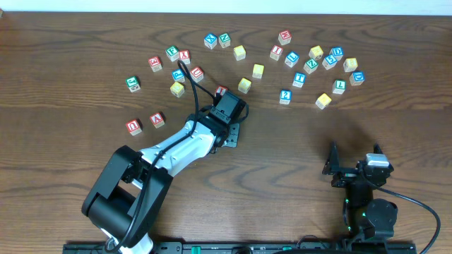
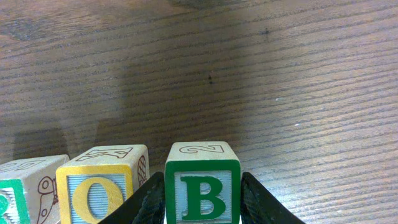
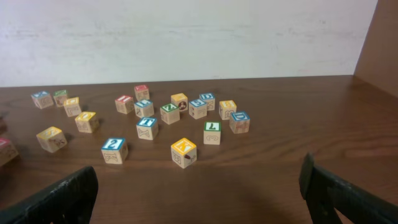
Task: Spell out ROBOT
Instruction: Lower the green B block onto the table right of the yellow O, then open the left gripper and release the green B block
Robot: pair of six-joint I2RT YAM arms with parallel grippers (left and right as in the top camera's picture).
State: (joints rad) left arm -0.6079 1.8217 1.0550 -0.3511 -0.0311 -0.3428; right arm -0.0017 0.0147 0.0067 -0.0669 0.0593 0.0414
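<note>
Lower edge, left wrist view: the left gripper (image 2: 203,208) flanks the green B cube (image 2: 202,186), grip impossible to tell, the yellow O cube (image 2: 99,193) beside it on the dark wood-grain table (image 2: 280,74). The right gripper (image 3: 198,186) gapes wide, empty; scattered cubes (image 3: 146,127) beyond, pale wall (image 3: 186,31) across the frame's top.

B cube (image 2: 202,196) on desk (image 2: 267,81), between the fingers of left pincer (image 2: 202,177). O cube (image 2: 99,190) just left of it, third cube (image 2: 22,186) left of that, all in one row. Loose cubes (image 1: 285,97) scattered over the far desk. Right pincer (image 1: 351,168) near right, well apart from them.
</note>
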